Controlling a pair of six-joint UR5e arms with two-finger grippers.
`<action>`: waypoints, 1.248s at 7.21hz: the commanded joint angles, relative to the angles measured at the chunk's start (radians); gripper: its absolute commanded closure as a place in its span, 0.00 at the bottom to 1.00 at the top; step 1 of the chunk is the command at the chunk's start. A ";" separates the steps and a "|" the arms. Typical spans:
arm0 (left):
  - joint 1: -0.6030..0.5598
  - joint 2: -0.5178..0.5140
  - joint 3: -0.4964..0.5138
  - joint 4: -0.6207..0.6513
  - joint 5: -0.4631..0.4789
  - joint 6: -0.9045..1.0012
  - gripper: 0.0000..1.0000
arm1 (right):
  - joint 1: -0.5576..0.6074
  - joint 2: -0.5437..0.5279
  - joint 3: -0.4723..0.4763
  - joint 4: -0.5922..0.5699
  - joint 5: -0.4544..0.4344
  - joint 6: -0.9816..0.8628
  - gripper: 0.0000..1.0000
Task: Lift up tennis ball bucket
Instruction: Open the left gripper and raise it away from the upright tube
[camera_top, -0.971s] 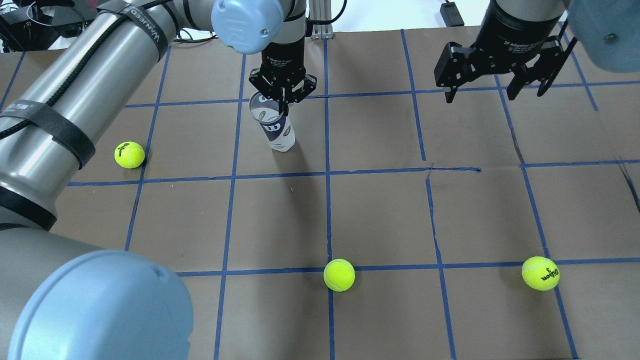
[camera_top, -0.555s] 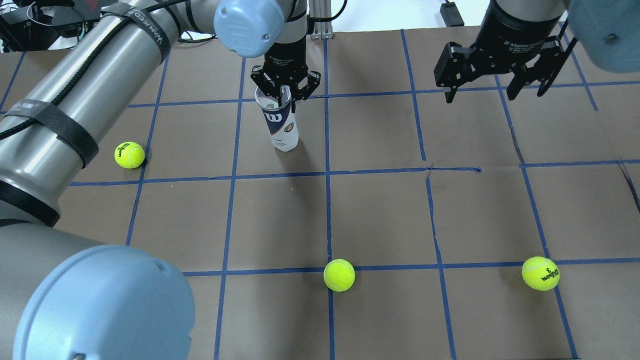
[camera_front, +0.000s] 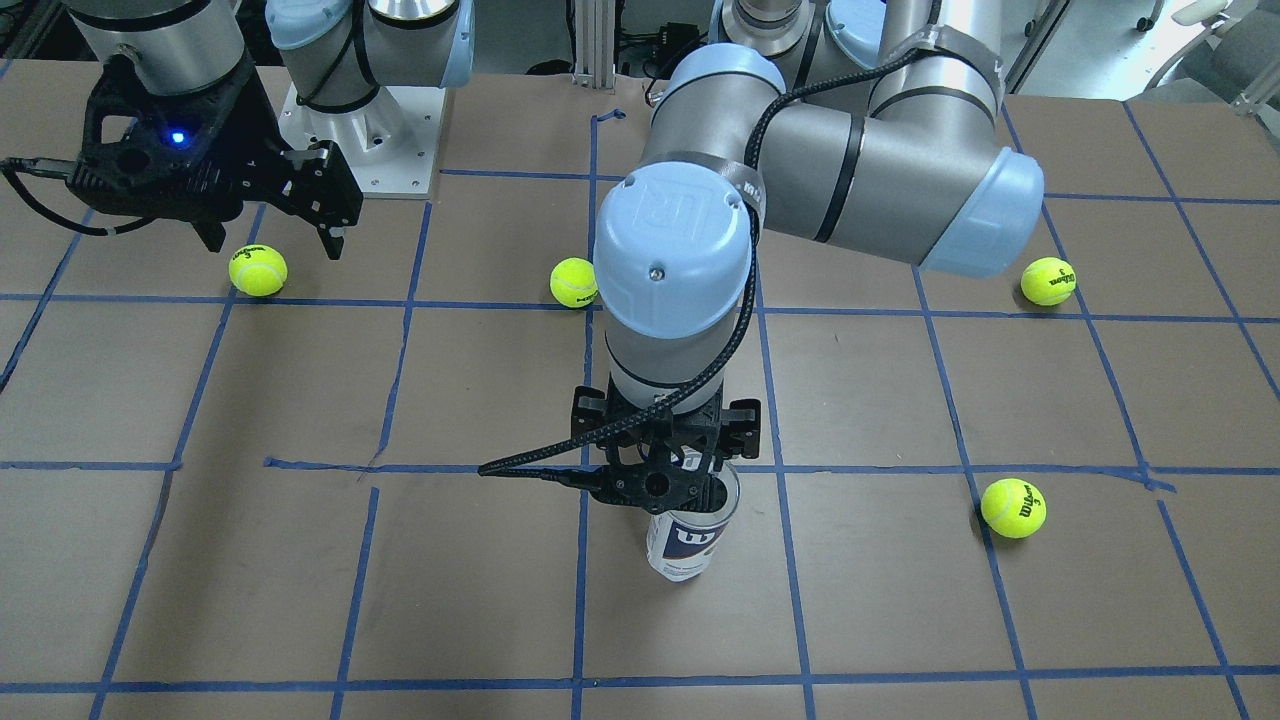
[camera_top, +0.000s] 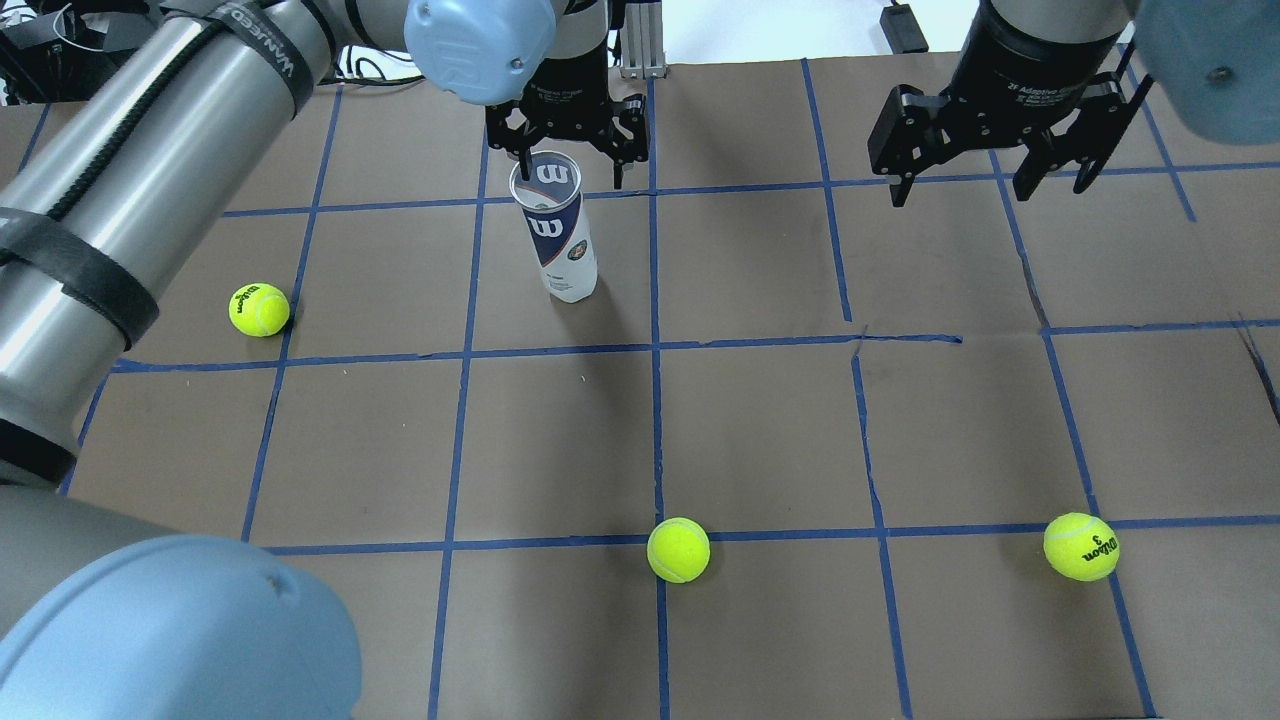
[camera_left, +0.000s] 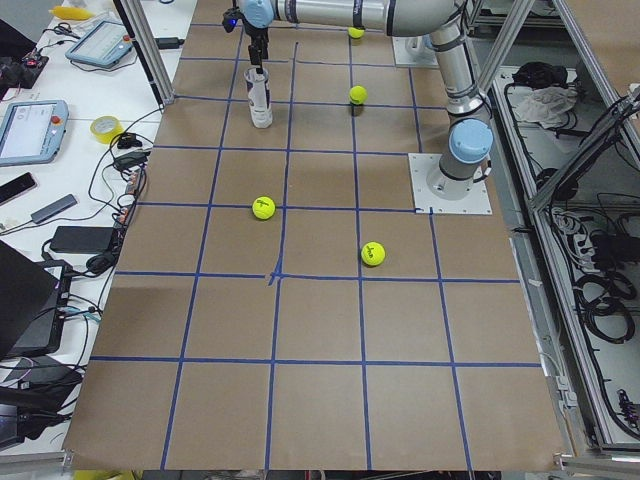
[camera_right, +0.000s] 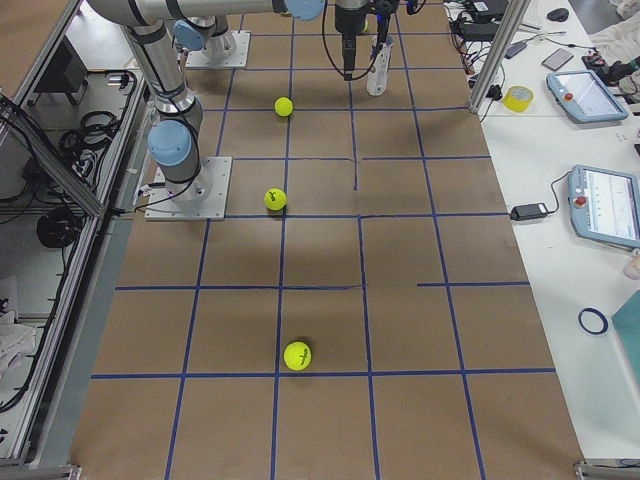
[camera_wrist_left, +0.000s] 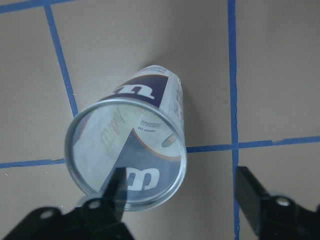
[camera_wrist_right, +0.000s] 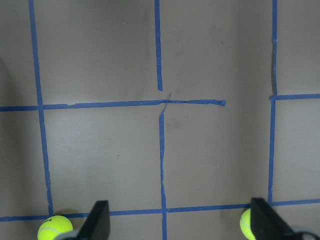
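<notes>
The tennis ball bucket is a clear tube with a white-and-navy "W" label. It stands upright on the brown table, open top up, and shows in the front view and the left wrist view. My left gripper is open just above its rim and holds nothing. In the left wrist view one finger overlaps the rim and the other finger stands well clear to the side. My right gripper is open and empty, high at the far right, and also shows in the front view.
Loose yellow-green tennis balls lie on the taped grid: one left of the tube, one at the near middle, one at the near right. A further ball lies at the near left, hidden overhead. The left arm spans the table's left.
The left gripper was shut on the tilted tube's rim. The tube came upright, then the gripper opened, let go and drew back a little toward the far side. The right arm has not moved.
</notes>
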 joint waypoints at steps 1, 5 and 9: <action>0.001 0.116 -0.009 -0.022 -0.016 0.016 0.00 | 0.000 0.000 0.000 0.000 0.000 0.001 0.00; 0.013 0.403 -0.291 0.015 -0.028 0.055 0.00 | 0.000 -0.003 0.000 0.000 0.000 0.003 0.00; 0.152 0.495 -0.367 0.023 -0.123 0.121 0.00 | 0.012 0.012 0.000 -0.095 0.015 0.012 0.00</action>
